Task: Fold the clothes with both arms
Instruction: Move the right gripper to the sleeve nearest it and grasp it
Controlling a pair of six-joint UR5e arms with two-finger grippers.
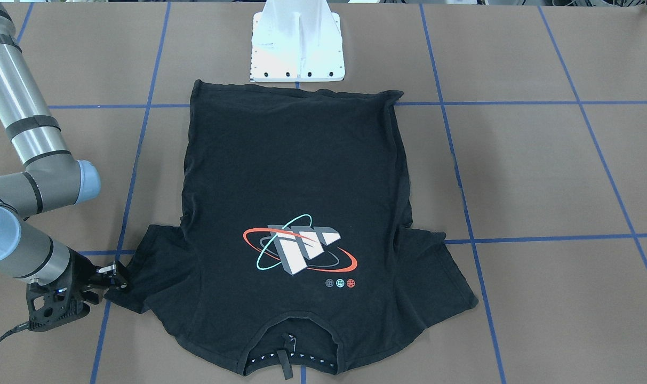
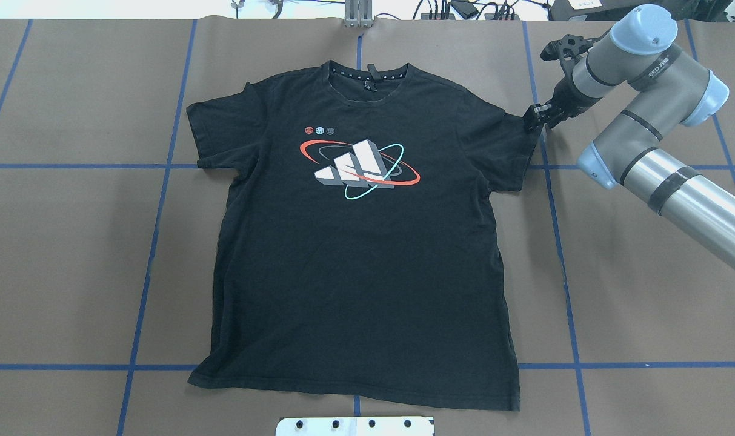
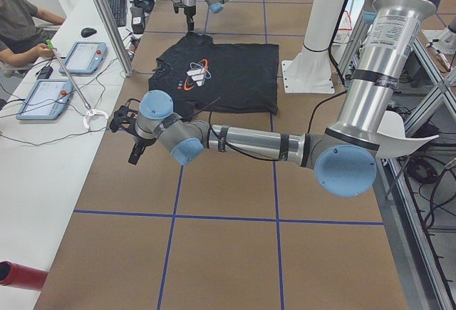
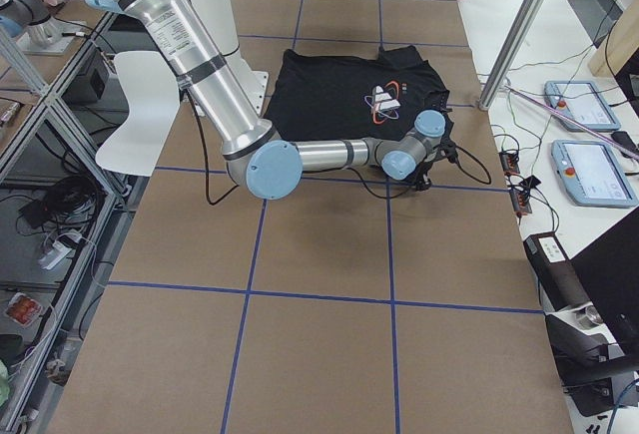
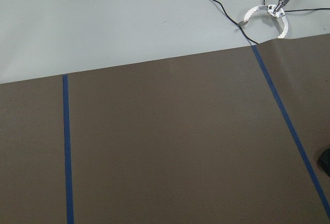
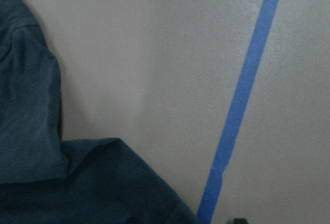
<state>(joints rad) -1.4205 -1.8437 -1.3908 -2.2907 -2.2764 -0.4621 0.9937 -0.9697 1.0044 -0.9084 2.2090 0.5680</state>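
Sleeve cloth (image 6: pixel 31 105) of the black T-shirt (image 2: pixel 355 260) lay closest under the right wrist camera, with a blue tape line (image 6: pixel 247 90) just beside it. The right hand (image 2: pixel 532 117) sat low at that sleeve's outer edge. Two dark fingertips (image 6: pixel 236 221) showed apart at the bottom of the wrist view, so I judged the hand spread and not yet pinching the cloth.

From that hand the shirt stretched toward the robot's left. It lay flat on the table (image 2: pixel 615 272), print (image 2: pixel 358 169) up, squarely in front of the white pedestal base (image 1: pixel 296 48). Its long axis ran straight out from the base, with the hem next to the base and the collar (image 2: pixel 367 75) at the far end. The sleeve by the right hand was out at that far end, on the base's right.

The left hand (image 3: pixel 134 152) hung well apart from the shirt, out on the base's left beyond the other sleeve and over bare table. Only the side view showed it, so I cannot tell whether it was spread or pressed together.

The right hand was much the nearer. The coming move probably turned on closing it on that sleeve edge and drawing the cloth across the long axis.
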